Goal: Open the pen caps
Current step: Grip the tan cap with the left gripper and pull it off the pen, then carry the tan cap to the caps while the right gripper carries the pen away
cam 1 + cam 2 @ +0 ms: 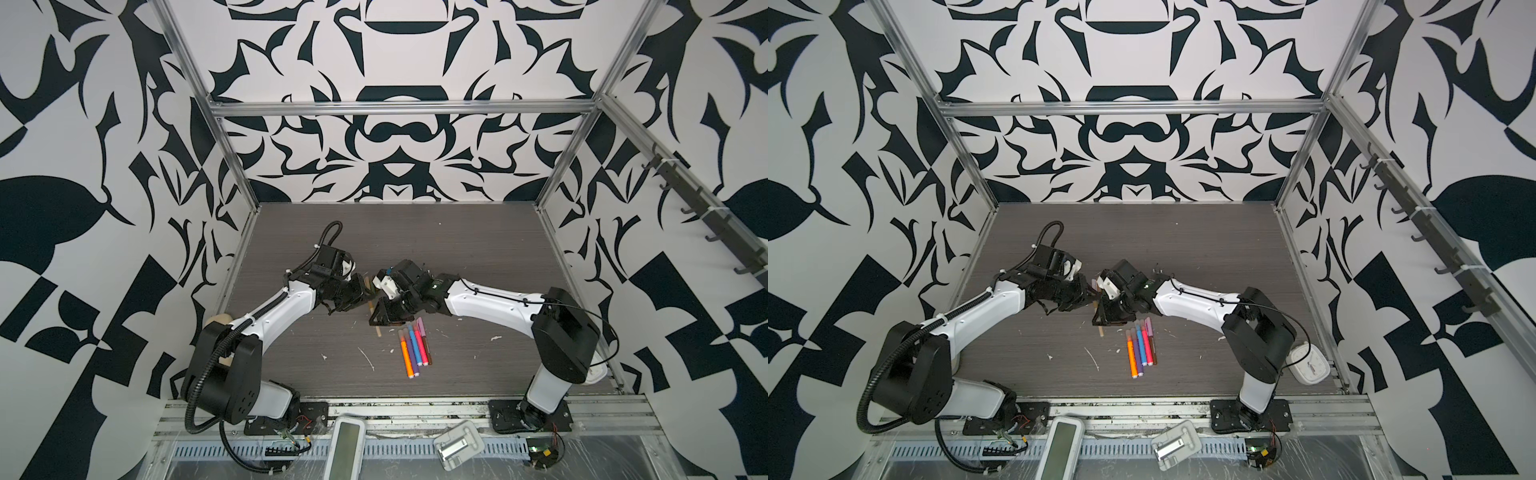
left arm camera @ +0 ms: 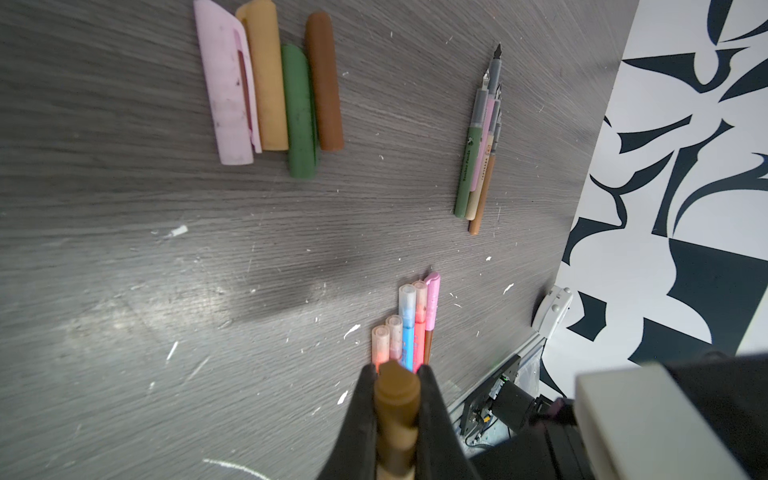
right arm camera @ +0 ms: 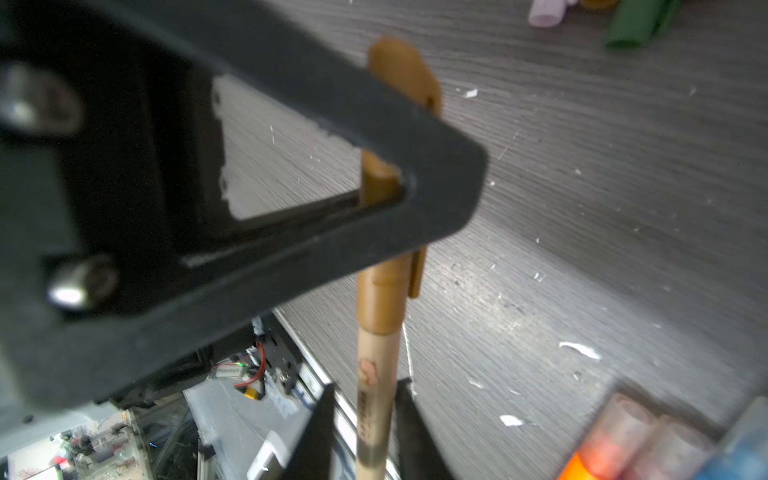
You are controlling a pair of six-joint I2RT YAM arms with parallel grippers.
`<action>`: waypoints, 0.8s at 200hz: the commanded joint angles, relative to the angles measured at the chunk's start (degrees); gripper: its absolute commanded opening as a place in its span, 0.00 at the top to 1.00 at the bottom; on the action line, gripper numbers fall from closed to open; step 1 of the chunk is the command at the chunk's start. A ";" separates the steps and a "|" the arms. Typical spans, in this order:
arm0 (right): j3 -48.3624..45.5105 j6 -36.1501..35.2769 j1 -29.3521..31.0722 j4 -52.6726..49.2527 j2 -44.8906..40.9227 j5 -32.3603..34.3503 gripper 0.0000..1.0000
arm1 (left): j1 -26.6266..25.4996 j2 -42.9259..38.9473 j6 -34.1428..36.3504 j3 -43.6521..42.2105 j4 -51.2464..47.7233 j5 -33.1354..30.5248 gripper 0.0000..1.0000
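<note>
Pen cap (image 2: 397,399): clamped in left gripper (image 2: 395,370), aloft at ten o'clock from capped markers (image 1: 411,349). Pen barrel (image 3: 374,357): between right gripper's closing fingers, not yet gripped. Uncapping step, seemingly; next needs straight axial pull apart.

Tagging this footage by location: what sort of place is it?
Probably a robot test cell: patterned walls on an aluminium frame enclose a scuffed table, with a left arm and right arm bolted along its front.
</note>
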 commanded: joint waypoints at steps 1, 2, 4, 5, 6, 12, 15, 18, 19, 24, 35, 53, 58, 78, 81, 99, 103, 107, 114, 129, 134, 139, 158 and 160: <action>1.81 -0.38 0.29 -2.31 -0.75 3.01 1.00 | -0.01 -0.61 0.15 1.48 -1.29 0.91 1.00; 1.84 -0.43 0.31 -2.54 -0.74 3.20 1.00 | -0.03 -0.61 0.19 1.48 -1.36 0.90 1.00; 1.97 -0.44 0.30 -2.90 -0.74 3.46 1.00 | -0.02 -0.61 0.23 1.55 -1.41 0.90 1.00; 2.01 -0.46 0.31 -3.00 -0.74 3.56 1.00 | 0.01 -0.57 0.24 1.56 -1.46 0.86 1.00; 1.98 -0.51 0.27 -3.14 -0.74 3.66 1.00 | -0.02 -0.59 0.24 1.57 -1.49 0.79 1.00; 1.70 -0.29 0.30 -3.37 -0.93 3.91 1.00 | 0.10 -0.53 0.49 1.77 -1.83 0.32 1.00; 1.31 -0.18 0.31 -3.37 -1.11 3.92 1.00 | 0.19 -0.46 0.65 1.94 -1.92 0.05 1.00; 0.88 0.06 0.36 -3.18 -1.35 3.88 1.00 | 0.24 -0.37 0.80 2.12 -1.95 -0.30 1.00; 0.67 0.14 0.34 -3.10 -1.44 3.90 1.00 | 0.27 -0.36 0.87 2.20 -1.95 -0.40 1.00; -0.40 0.75 0.42 -2.55 -1.99 3.80 1.00 | 0.46 -0.07 1.29 2.63 -1.99 -0.90 1.00; -4.00 2.33 1.13 -0.52 -3.92 3.24 1.00 | 1.31 1.23 2.88 4.74 -2.43 -2.46 1.00; -10.79 5.47 4.60 3.43 -7.81 3.16 1.00 | 6.02 4.92 6.59 10.71 -5.26 -5.51 1.00; -12.43 6.04 6.06 4.27 -9.05 3.50 1.00 | 7.92 5.70 7.41 12.18 -5.70 -6.00 1.00; -18.41 10.51 10.38 7.84 -14.09 5.38 1.00 | 12.09 6.19 8.80 14.67 -5.73 -10.74 1.00; -19.30 11.38 10.50 8.63 -14.96 5.56 1.00 | 12.17 6.16 8.97 14.74 -5.43 -11.05 1.00; -22.54 13.13 10.62 10.03 -20.14 7.65 1.00 | 12.17 6.15 10.45 15.54 -5.83 -10.52 1.00; -22.60 12.81 10.60 9.14 -21.14 8.28 1.00 | 12.17 6.37 10.60 15.63 -6.10 -10.34 1.00; -22.50 12.30 10.42 8.13 -22.04 8.89 1.00 | 12.22 6.42 10.74 15.70 -6.64 -10.22 1.00; -22.26 11.43 9.99 6.38 -23.11 9.36 1.00 | 12.24 6.59 10.91 15.74 -7.50 -10.53 1.00; -23.06 10.94 9.06 5.50 -24.95 9.09 1.00 | 12.67 6.52 11.66 15.60 -8.71 -12.54 1.00; -23.51 11.10 8.94 5.77 -25.54 8.95 1.00 | 12.86 6.36 11.69 15.41 -8.59 -12.93 1.00; -24.01 11.33 8.85 6.12 -25.97 8.86 1.00 | 13.15 6.23 11.60 15.17 -8.40 -13.32 1.00; -26.42 12.88 8.80 8.39 -27.69 7.90 1.00 | 15.13 6.37 10.15 15.15 -7.39 -14.28 1.00; -26.67 13.08 8.79 8.64 -27.95 7.82 1.00 | 15.53 6.47 9.88 15.23 -7.29 -14.12 1.00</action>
